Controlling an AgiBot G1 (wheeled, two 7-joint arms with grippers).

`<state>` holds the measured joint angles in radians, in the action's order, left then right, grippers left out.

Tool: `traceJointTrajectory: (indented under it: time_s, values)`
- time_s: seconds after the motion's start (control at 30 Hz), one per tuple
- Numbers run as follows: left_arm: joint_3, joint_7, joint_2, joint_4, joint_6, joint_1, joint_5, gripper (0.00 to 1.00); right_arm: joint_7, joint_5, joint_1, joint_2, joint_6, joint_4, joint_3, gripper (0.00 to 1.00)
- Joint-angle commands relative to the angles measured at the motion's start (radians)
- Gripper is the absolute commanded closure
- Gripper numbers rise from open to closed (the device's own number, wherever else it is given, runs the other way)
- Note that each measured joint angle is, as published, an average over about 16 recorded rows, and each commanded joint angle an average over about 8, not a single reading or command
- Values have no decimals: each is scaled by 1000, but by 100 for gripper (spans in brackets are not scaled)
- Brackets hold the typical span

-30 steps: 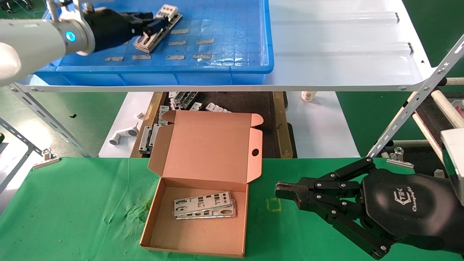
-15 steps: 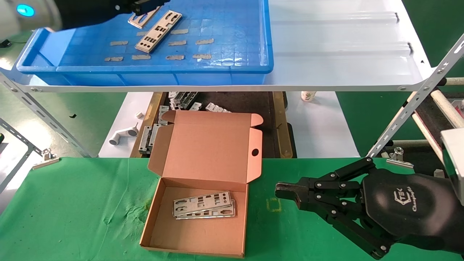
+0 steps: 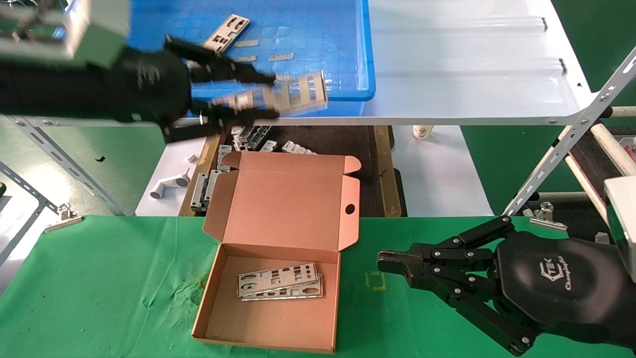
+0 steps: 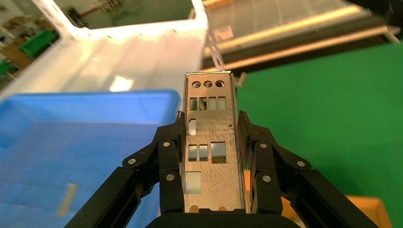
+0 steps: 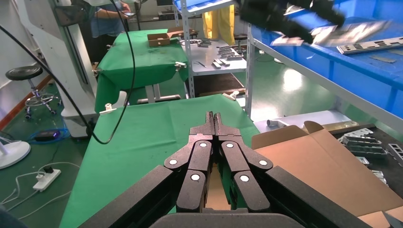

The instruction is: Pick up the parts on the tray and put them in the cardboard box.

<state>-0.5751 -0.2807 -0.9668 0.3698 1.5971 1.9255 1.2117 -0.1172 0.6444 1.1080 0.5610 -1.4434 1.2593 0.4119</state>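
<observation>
My left gripper [image 3: 266, 97] is shut on a silver punched plate [image 3: 288, 93] and holds it in the air over the front rim of the blue tray [image 3: 348, 54]. In the left wrist view the plate [image 4: 211, 142] lies lengthwise between the fingers [image 4: 171, 147], held by its long edges. One more plate [image 3: 226, 30] lies in the tray. The cardboard box [image 3: 271, 303] stands open on the green cloth with two plates [image 3: 278, 281] inside. My right gripper [image 3: 385, 262] is shut and empty, parked right of the box; it also shows in the right wrist view [image 5: 213, 117].
The tray sits on a white ridged shelf panel [image 3: 472, 74] above the table. Below the shelf, behind the box, are loose metal parts [image 3: 248, 139] on a dark surface and a white bracket [image 3: 169, 186]. Metal shelf struts [image 3: 561, 149] slant at the right.
My left gripper has lifted a plate out of the tray and swung it right and toward me, past the tray's front rim. One plate stays in the tray. The right arm has not moved.
</observation>
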Motion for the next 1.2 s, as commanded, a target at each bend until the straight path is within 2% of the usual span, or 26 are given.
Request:
traceJointTrajectory:
  time_s: [0.03, 0.27, 0.5, 0.57, 0.67, 0.7, 0.83, 0.93, 0.97, 1.2]
  values:
    - [-24, -19, 12, 46, 10, -24, -12, 100, 0, 0, 0, 0, 0, 0, 0, 100]
    - [-178, -17, 44, 220, -13, -144, -48, 100, 0, 0, 0, 0, 0, 0, 0, 100]
    - [-284, -50, -14, 227, -129, -252, 68, 100, 0, 0, 0, 0, 0, 0, 0, 100]
    - [-299, -56, -38, 216, -169, -281, 93, 97, 0, 0, 0, 0, 0, 0, 0, 100]
    - [-316, -69, -66, 198, -223, -312, 124, 83, 0, 0, 0, 0, 0, 0, 0, 100]
    - [-319, -71, -74, 192, -234, -320, 130, 75, 0, 0, 0, 0, 0, 0, 0, 100]
    - [-331, -77, -95, 171, -253, -332, 148, 28, 0, 0, 0, 0, 0, 0, 0, 100]
    - [-335, -75, -106, 159, -253, -333, 151, 4, 0, 0, 0, 0, 0, 0, 0, 100]
    - [-335, -75, -108, 155, -254, -333, 152, 0, 0, 0, 0, 0, 0, 0, 0, 100]
    - [-334, -80, -118, 137, -266, -329, 154, 0, 0, 0, 0, 0, 0, 0, 0, 100]
